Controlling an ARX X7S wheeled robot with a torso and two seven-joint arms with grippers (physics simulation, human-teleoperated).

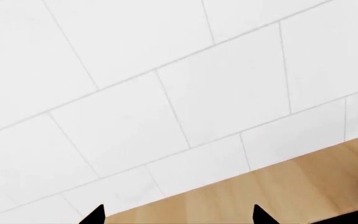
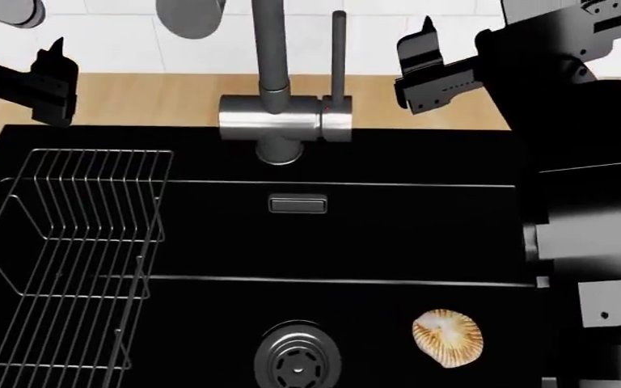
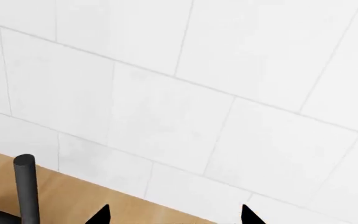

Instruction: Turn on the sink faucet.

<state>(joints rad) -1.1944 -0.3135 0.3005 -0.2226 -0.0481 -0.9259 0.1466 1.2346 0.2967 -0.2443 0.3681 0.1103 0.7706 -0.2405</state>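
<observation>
We found the sink faucet at the far rim of the black sink, its lever upright. A wire dish rack sat left, a shell near the drain. The right gripper hovered just right of the lever, the left gripper well apart; both had fingers spread, holding nothing. Wrist views showed white wall tiles and the wooden counter, the right one also the lever.

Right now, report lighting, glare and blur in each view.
Head view: sharp, with soft highlights on the sink faucet, while the black sink swallows detail and the right gripper is dark. Both wrist views: evenly lit white tile wall, no glare, no blur.
</observation>
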